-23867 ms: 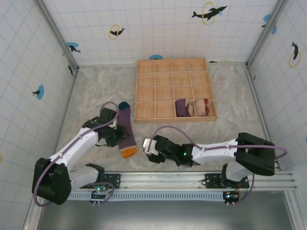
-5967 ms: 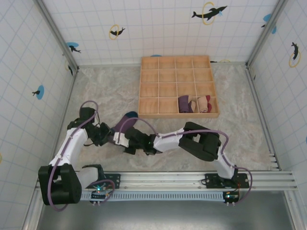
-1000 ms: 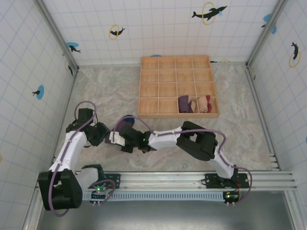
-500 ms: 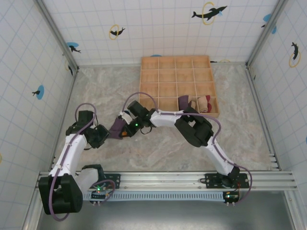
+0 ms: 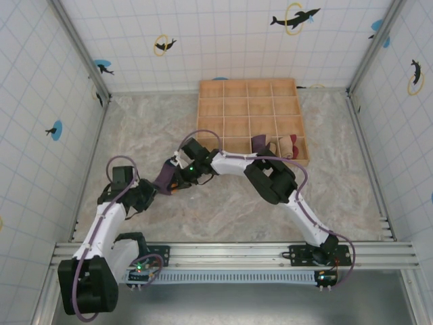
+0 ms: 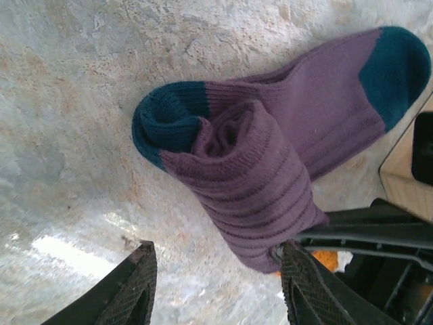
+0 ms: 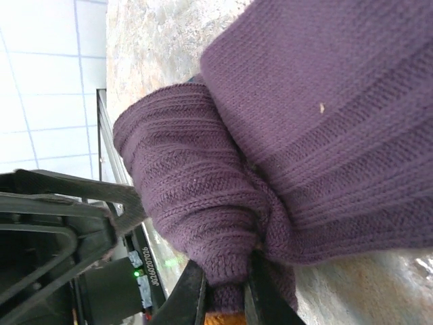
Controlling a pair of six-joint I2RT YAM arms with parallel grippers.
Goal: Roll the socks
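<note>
From above, the purple sock (image 5: pixel 164 177) lies half-rolled on the worktop (image 5: pixel 135 128), near the wooden tray's (image 5: pixel 200 122) front left corner.

At the left wrist, the left fingers (image 6: pixel 139 288) stand spread and empty, just short of the roll.

At the right wrist, the right fingers (image 7: pixel 191 298) pinch a fold of the sock.

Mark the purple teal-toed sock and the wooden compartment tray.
purple knit sock with teal toe (image 6: pixel 250 183): left wrist view, on its rolled middle.
wooden compartment tray (image 5: pixel 247 81): top external view, on its far rim.
</note>
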